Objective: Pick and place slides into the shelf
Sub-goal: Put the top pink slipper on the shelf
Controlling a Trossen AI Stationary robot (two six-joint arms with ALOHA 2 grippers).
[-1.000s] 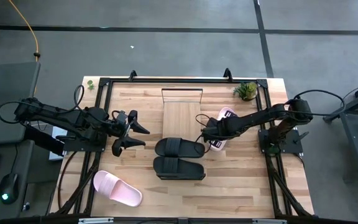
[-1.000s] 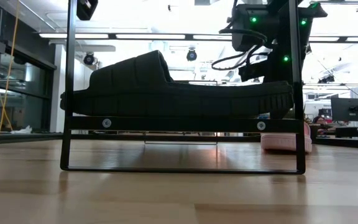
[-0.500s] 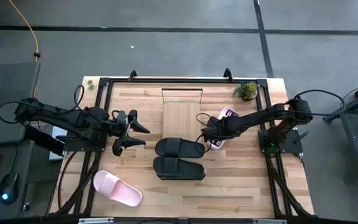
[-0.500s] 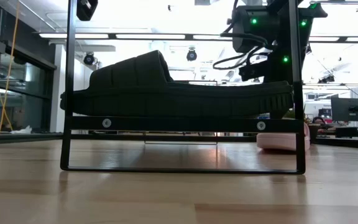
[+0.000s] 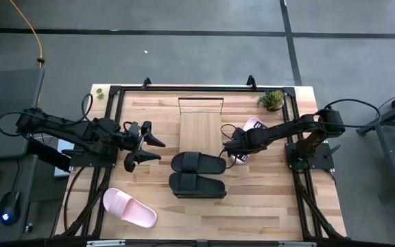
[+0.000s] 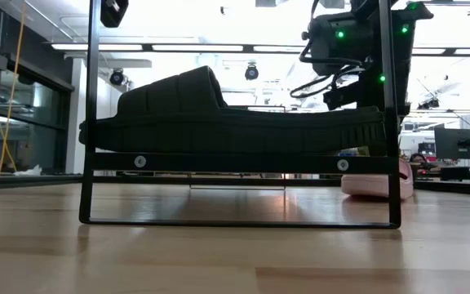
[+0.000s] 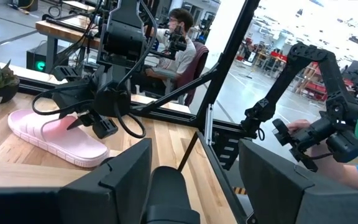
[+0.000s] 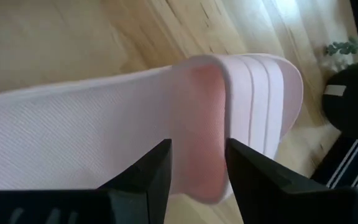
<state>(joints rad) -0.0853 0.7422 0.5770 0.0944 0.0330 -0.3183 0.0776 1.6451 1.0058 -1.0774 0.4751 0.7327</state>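
Note:
Two black slides (image 5: 197, 162) (image 5: 197, 185) lie side by side on the near end of the shelf board (image 5: 201, 123); its wire frame (image 5: 201, 100) stands at the far end. In the low view one black slide (image 6: 219, 122) fills the frame. One pink slide (image 5: 129, 208) lies flat on the table near the near-left corner. The other pink slide (image 5: 250, 125) sits right of the shelf, with my right gripper (image 5: 229, 152) part open above it. My left gripper (image 5: 160, 151) hangs open left of the shelf, touching nothing. My right gripper is over the pink slide by its strap (image 8: 207, 124), at the strap's open edge. One finger (image 8: 145, 180) is above the footbed and the other (image 8: 260, 180) above the strap's edge. It comes slanting down from the table's right. In the left wrist view the slide's far end (image 7: 23, 121) is on the table.
A small potted plant (image 5: 273, 100) stands at the far-right corner, close behind the pink slide under my right gripper. The black rail frame (image 5: 115, 92) borders the tabletop. Beyond the table the left wrist view shows a seated person (image 7: 182, 37) and another arm rig (image 7: 316, 124).
My right gripper has moved a little sideways. The pink slide under it has shifted slightly and still lies flat on the table. The left arm and the other slides have kept still.

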